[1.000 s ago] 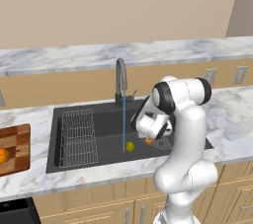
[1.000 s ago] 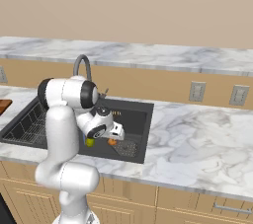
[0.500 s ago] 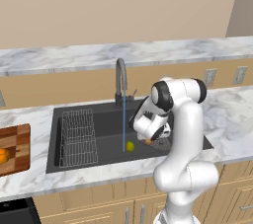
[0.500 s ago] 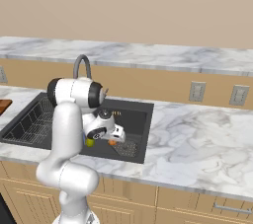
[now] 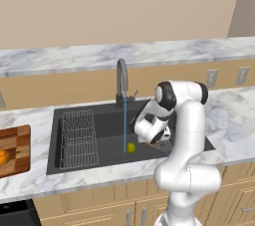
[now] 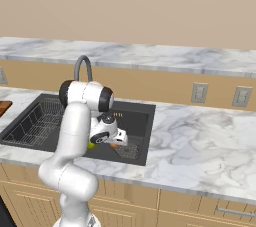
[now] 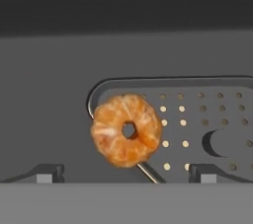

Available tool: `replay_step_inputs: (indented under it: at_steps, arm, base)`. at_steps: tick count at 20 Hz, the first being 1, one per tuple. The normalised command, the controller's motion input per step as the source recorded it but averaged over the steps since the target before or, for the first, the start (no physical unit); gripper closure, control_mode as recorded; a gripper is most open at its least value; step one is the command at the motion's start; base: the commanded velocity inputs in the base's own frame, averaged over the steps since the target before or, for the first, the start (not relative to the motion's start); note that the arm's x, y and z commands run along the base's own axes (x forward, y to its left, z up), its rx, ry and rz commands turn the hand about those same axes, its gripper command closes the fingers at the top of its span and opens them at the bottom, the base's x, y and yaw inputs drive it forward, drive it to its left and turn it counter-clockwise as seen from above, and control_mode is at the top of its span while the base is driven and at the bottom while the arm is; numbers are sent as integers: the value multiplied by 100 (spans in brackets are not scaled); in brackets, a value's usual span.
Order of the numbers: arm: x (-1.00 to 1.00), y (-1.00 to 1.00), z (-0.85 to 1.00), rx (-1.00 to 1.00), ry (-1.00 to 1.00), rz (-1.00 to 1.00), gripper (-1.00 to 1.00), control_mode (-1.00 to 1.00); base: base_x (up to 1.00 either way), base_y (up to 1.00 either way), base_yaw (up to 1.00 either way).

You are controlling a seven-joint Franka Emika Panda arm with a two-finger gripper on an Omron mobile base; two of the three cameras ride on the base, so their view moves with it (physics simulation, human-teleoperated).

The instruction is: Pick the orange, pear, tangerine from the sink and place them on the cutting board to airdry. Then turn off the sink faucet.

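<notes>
Two orange-coloured fruits and one yellow-green fruit are seen. On the cutting board [image 5: 15,150], at the far left of the bench [image 5: 234,115] in the left base view, one orange fruit [image 5: 3,157] is seen resting near the left edge of the picture. The pear [image 5: 130,147] is found on the floor of the sink [image 5: 99,125], at the foot of a thin stream of water [image 5: 124,120] falling from the sink faucet [image 5: 121,81]. A wire rack [image 5: 77,138] is set in the left part of the basin. The hand [image 7: 126,176] is lowered into the right part of the sink, with its jaws spread wide and nothing held between them; one dark fingertip [image 7: 47,173] is seen at either side of the hand view. Between and just beyond the tips, a peeled, segmented orange fruit [image 7: 127,130] is seen lying on the left edge of the perforated drain grate [image 7: 197,119]. Which of the two orange fruits is the tangerine cannot be told
</notes>
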Motion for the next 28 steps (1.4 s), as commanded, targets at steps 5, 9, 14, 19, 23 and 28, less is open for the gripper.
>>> replay_step_inputs:
  at_steps: [5,9,14,19,23,28]
  arm:
    - [22,0,-16,0,0,0,-100,-100]
    - [27,0,-15,0,0,0,-100,-100]
    - [36,1,-16,0,0,0,-100,-100]
    - [40,10,-16,0,0,0,-100,-100]
    - [37,21,-18,0,0,0,-100,-100]
    - [35,27,-21,0,0,0,-100,-100]
  base:
    - [0,0,0]
    - [0,0,0]
    - [0,0,0]
    - [0,0,0]
    - [0,0,0]
    - [0,0,0]
